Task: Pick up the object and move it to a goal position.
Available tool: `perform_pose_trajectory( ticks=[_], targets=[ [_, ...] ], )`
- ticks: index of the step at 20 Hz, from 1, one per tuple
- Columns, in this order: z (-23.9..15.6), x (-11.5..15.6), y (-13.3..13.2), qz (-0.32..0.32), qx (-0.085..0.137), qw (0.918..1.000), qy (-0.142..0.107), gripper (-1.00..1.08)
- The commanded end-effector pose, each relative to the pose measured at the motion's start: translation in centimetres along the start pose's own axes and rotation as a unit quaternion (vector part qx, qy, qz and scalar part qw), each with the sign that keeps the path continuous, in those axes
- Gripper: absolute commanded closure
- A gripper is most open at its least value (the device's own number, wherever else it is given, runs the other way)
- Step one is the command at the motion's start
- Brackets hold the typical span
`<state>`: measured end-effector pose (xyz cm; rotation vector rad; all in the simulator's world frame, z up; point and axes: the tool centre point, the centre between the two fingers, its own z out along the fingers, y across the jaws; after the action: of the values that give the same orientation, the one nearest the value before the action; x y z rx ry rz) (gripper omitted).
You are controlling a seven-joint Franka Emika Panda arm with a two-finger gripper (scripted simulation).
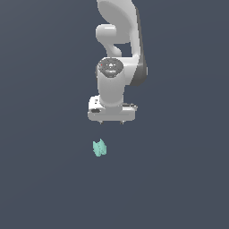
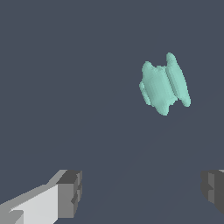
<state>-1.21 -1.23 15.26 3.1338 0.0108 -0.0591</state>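
Nearest us, our gripper (image 2: 140, 192) is hanging with its fingers (image 2: 70, 192) spread wide and holding nothing. We are seeing the white arm (image 1: 117, 58) reaching down above it. Our mint-green object (image 1: 99, 148) is probably lying on the floor, apart from the fingers.

My end effector (image 1: 111, 122) is white, like the glossy arm above it, which shades to pale grey along its curves and carries a dark charcoal band down one side. A dark grey round cap with faint red and light marks sits on my wrist joint. Seen from the wrist, my fingers (image 2: 69, 194) are white with mid-grey ridged pads. The object (image 2: 164, 85) is plain mint-green, turquoise in its folds, with no pattern. Everything behind it is a flat, even slate blue-grey
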Motion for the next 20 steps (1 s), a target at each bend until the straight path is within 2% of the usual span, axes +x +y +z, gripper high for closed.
perform_pose_trajectory(
  ticks=[1, 9, 20],
  targets=[
    [0.0, 0.0, 0.0, 0.000, 0.000, 1.0000, 0.000, -0.92],
    [-1.3, 0.0, -0.5, -0.008, -0.012, 0.9999, 0.003, -0.92],
    [-0.9, 0.7, -0.1, -0.019, -0.012, 0.9997, 0.004, -0.92]
  ],
)
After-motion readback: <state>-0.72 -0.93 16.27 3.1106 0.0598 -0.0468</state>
